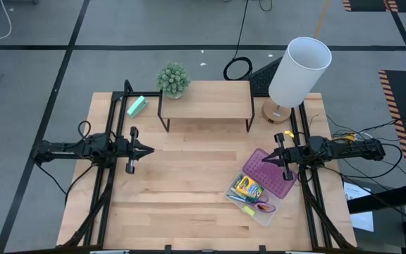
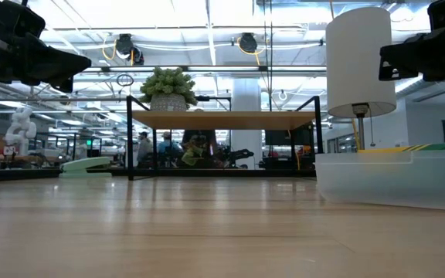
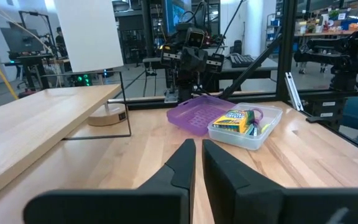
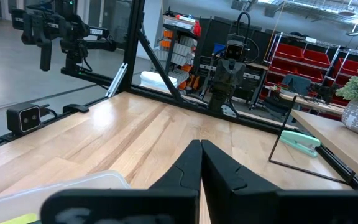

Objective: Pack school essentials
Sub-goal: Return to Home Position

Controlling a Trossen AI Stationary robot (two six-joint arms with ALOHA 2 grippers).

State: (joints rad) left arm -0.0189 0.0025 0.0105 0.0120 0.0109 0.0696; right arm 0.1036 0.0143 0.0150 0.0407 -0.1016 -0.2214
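Clear box (image 1: 265,209) contents beneath yellow-green crayon box (image 1: 247,188) too small to sort out; scissors, pencils indistinct. Purple lid (image 1: 270,171) partly covered by right gripper (image 1: 283,157). Lamp (image 3: 86,28) shade cut off beyond left gripper (image 3: 198,163).

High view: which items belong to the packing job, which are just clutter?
Job:
crayon box
purple-handled scissors
clear box holding them
purple lid, flat on the table beside the box

Clutter:
mint-green block
potted plant
wooden shelf
white lamp
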